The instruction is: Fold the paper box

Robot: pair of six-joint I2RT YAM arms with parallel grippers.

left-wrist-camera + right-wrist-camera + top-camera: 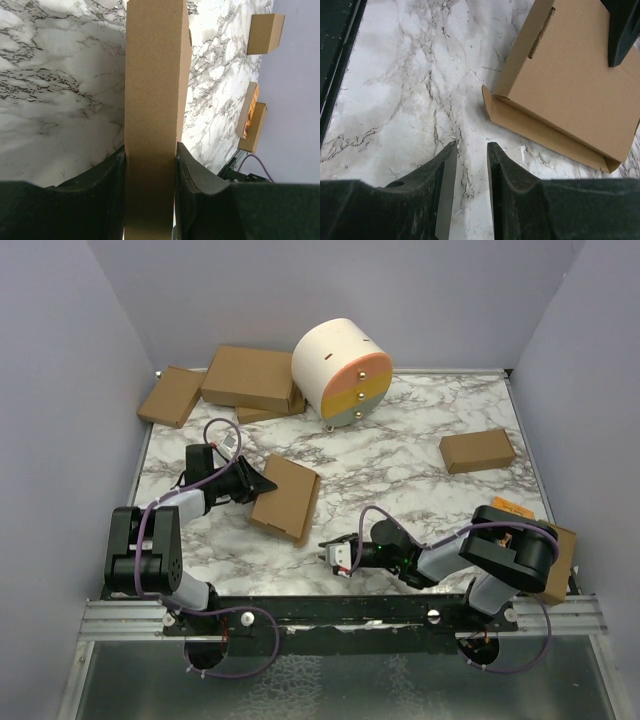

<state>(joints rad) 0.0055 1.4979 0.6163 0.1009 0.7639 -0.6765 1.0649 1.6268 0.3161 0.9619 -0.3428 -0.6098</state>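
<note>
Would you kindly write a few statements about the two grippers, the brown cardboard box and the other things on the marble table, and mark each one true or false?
1. The left gripper is shut on an edge of the flat brown cardboard paper box. True.
2. The right gripper also holds that box. False: its jaws stand apart over the white marble table beside the box, with nothing between them.
3. The white cylinder with orange and yellow bands stands beside the arm bases. False: it is at the far edge, next to the brown cartons.
4. A small brown carton lies on the table's right part, apart from the paper box. True.
</note>
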